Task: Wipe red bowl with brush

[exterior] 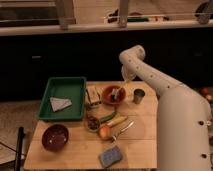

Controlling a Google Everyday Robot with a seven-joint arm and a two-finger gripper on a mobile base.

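Fingers (pixel 119 93) hold the brush (pixel 117 96) inside the red bowl (pixel 108 95).

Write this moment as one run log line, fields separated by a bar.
phase: holding still | gripper: over red bowl, far side of table | brush: inside bowl | metal cup: right of bowl

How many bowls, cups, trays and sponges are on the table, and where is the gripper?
Bowls: 2, red bowl and maroon bowl
Cups: 1, metal cup
Trays: 1, green tray
Sponges: 1, blue-grey sponge
Total: 5
Gripper: over the red bowl.
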